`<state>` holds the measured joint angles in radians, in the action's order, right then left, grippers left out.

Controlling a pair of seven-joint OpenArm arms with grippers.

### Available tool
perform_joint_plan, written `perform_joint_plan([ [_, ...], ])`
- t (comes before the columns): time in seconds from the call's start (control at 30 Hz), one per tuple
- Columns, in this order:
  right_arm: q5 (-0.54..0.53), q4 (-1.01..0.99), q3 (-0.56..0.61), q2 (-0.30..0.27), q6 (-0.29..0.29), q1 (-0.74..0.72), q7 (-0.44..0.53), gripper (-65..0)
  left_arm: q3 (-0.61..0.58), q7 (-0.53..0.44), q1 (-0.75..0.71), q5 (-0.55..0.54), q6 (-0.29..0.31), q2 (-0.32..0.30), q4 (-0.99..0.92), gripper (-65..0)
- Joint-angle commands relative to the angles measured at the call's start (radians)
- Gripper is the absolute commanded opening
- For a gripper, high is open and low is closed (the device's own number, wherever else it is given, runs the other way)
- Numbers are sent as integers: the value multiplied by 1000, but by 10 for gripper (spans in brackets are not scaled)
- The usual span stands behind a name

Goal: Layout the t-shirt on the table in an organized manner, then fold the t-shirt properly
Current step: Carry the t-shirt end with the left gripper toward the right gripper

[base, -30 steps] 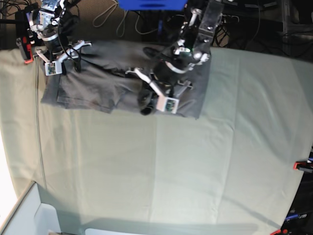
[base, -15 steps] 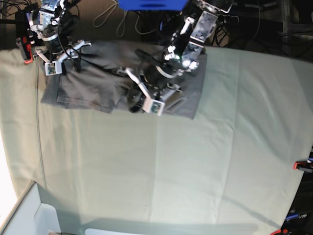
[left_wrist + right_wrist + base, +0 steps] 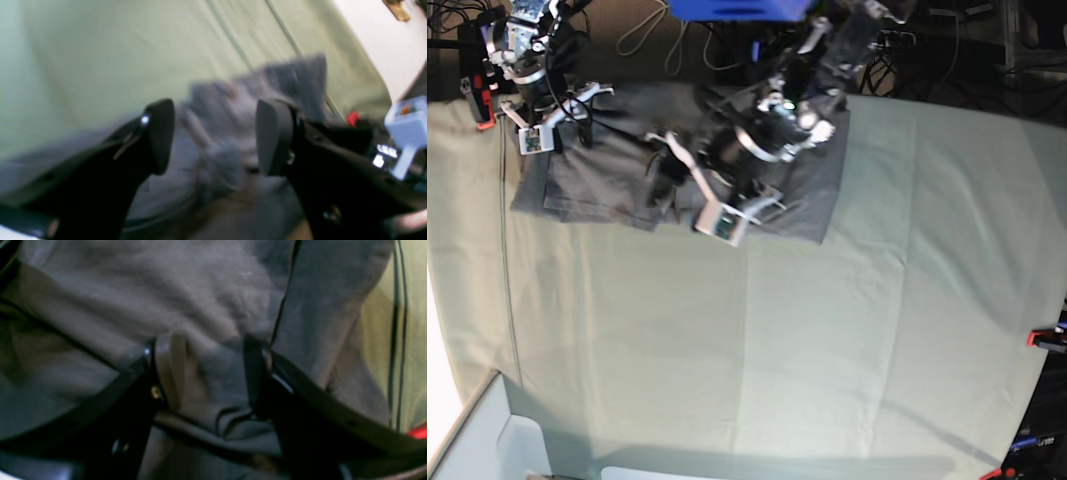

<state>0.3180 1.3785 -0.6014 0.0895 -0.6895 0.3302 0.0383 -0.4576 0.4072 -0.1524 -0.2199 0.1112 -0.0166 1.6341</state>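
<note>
Green table (image 3: 827, 340), grey t-shirt (image 3: 597, 185); no legible writing.

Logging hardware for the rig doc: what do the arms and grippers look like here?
Both grippers have black, curved fingers ending in flat dark oval pads: left gripper, right gripper. In the base view the arms are black with silver metal joints, dark cables trailing behind, and white boxy wrist-camera housings, one also visible at the left wrist view's edge.
</note>
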Motion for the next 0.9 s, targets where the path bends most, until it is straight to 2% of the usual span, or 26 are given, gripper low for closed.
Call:
perform_joint_plan([
  [0.0, 5, 11, -2, -4, -9, 4, -7, -359, 6, -26, -8, -9, 12, -4, 59, -277],
  [0.13, 5, 11, -2, -4, -9, -4, -8, -359, 96, -20, -43, -9, 12, -56, 136, -308],
  [0.3, 5, 6, -2, -4, -9, -16, -11, -359, 199, -18, -80, -8, 12, -56, 70, -405],
  [0.5, 5, 9, -2, -4, -9, -16, -11, -359, 224, -18, -89, -8, 22, -55, -27, -409],
  [0.6, 5, 14, -7, -4, -9, -15, -10, -359, 132, -18, -85, -8, 22, -65, -59, -409],
  [0.87, 5, 111, -12, 2, -9, 25, -8, -359, -185, -18, -8, -8, 22, -147, -73, -409],
])
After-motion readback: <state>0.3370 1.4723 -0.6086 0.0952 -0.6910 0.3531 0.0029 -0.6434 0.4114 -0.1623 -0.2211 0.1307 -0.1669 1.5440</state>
